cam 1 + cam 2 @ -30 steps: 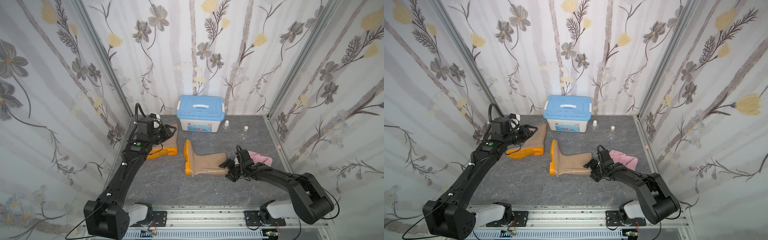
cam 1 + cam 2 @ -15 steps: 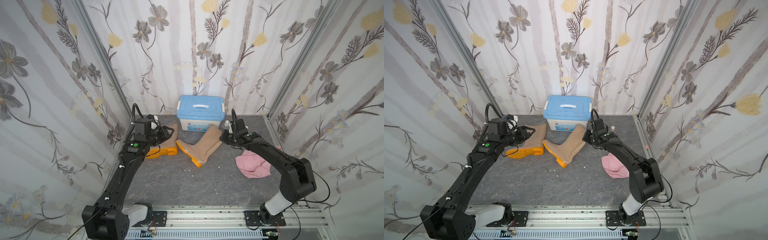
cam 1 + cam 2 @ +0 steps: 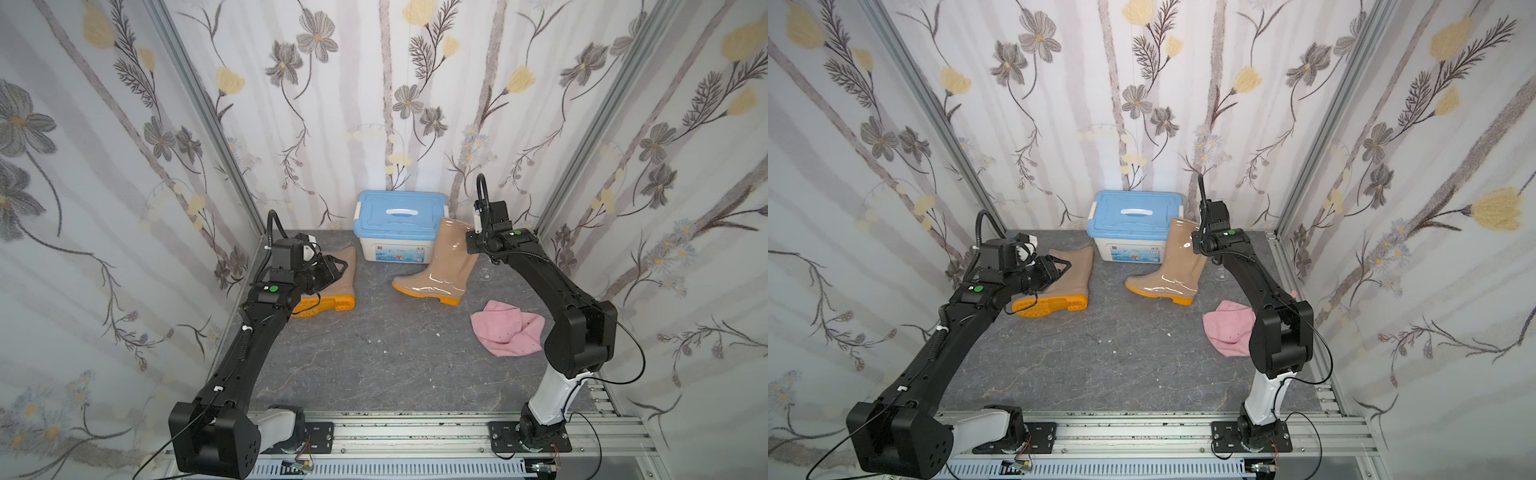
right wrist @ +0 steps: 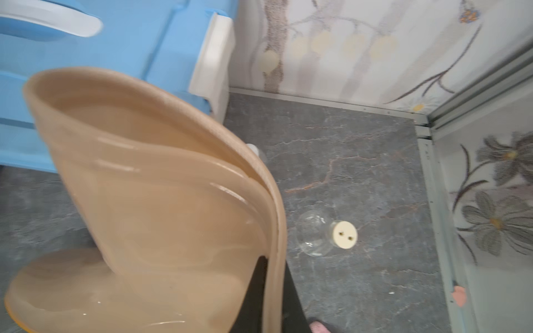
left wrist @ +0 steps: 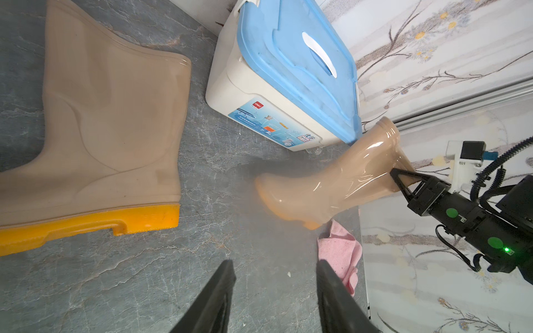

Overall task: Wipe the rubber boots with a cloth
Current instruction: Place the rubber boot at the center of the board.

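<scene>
So here's where I got nervous. Far left, my left gripper (image 3: 341,266) hung half-spread with nothing in it, just beside the shaft of the boot on its side (image 3: 1077,274). That boot lay on the floor (image 3: 374,365) with its orange sole toward the front, and any sloppy move from there could've shoved it around instead of helping. Next over was the blue-lidded box (image 3: 399,220) against the back wall, and right in front of its corner stood the other boot (image 3: 444,266), tilted, sole down. My right gripper (image 5: 396,176) was clamped on just the back edge of that boot's cuff, one finger inside and one outside. That's a thin pinch on glossy, floppy rubber, so I figured it could slide out or the cuff could fold. Then the boot would flop against the box or tip over. A little glass bottle (image 4: 317,233) stood upright near that boot, so a falling boot or a swinging arm could've sent it rolling. Furthest right, the pink cloth (image 3: 507,328) sat crumpled on the floor, apart from both boots, with nothing holding it. Only the left gripper was free to fetch it, and reaching across past the right arm looked like a bump waiting to happen.
</scene>
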You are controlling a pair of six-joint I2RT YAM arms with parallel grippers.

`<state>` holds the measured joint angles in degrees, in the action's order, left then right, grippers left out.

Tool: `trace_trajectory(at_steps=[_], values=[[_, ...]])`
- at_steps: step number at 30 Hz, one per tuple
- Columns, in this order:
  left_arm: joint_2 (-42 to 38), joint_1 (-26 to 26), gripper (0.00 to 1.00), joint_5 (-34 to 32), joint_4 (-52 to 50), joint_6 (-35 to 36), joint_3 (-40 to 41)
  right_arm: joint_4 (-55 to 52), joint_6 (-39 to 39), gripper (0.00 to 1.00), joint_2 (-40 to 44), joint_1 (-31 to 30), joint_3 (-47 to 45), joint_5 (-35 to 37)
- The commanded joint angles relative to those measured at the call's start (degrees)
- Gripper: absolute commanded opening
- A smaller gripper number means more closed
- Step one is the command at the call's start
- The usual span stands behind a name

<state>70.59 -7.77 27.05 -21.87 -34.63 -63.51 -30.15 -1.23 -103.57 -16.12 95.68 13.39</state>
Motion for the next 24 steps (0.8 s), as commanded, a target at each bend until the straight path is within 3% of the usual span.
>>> trace_trajectory(at_steps=[1, 9, 21, 22, 23, 24], values=[[0.58, 0.04, 0.49, 0.46, 2.26, 0.75, -0.05, 5.70, 4.52, 0.00, 1.64, -0.05, -2.76, 1.07], [1.30, 0.21, 0.49, 0.27, 2.40, 1.05, 0.14, 24.34, 7.24, 0.00, 10.24, -0.84, -17.09, -1.75], [4.31, 0.52, 0.49, -0.32, 2.77, 1.52, 0.40, 24.36, 9.44, 0.02, 9.80, -0.83, -17.01, -4.86], [4.66, 0.57, 0.50, -0.33, 2.83, 1.65, 0.36, 23.66, 9.16, 0.15, 9.92, -0.84, -17.80, -4.26], [5.13, 0.65, 0.50, -0.41, 2.88, 1.69, 0.31, 22.96, 8.82, 0.39, 10.25, -0.84, -18.75, -3.71], [5.62, 0.74, 0.50, -0.58, 2.86, 1.75, 0.23, 21.92, 8.46, 0.55, 10.74, -0.83, -19.40, -3.51]])
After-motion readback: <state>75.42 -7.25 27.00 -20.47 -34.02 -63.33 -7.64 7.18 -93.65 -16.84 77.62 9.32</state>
